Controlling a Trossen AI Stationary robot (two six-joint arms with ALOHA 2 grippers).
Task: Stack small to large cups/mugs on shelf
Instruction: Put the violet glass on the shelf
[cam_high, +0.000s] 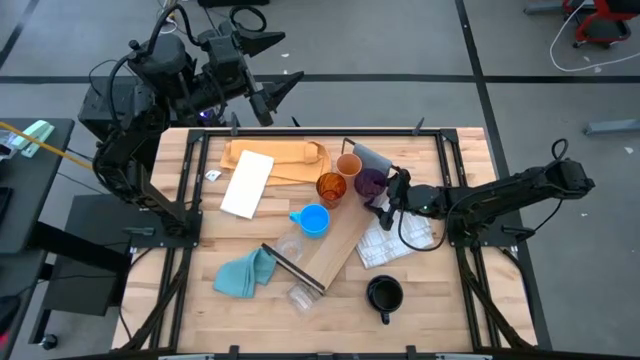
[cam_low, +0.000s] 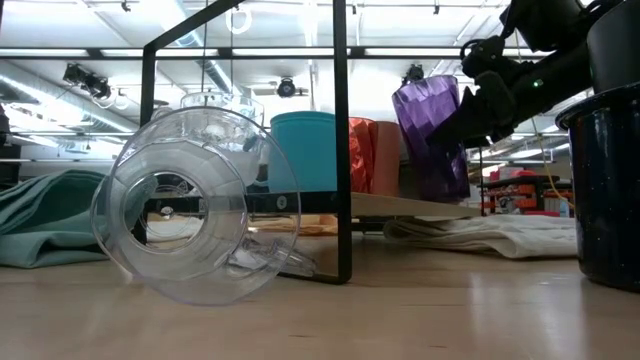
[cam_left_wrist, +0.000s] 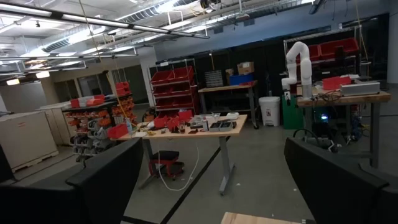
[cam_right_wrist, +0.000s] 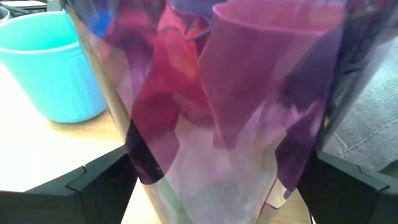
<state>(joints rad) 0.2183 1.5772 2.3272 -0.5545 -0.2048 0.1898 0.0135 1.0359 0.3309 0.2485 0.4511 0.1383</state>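
Wooden table's right side: right gripper (cam_high: 388, 196) spread open straddling the upright faceted purple translucent tumbler (cam_high: 370, 182), not clamped yet.

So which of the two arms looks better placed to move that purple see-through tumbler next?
The right. Its gripper sits open right at the purple translucent tumbler on the light-wood shelf board, fingers either side. The left gripper is raised beyond the table's far edge, facing the room.

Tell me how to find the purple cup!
Look at the long light-wood shelf lying slantwise across the table. At its far end stand three cups in a cluster: tan cup, amber cup, purple tumbler. The purple one is nearest the right gripper, see-through, with angled sides.
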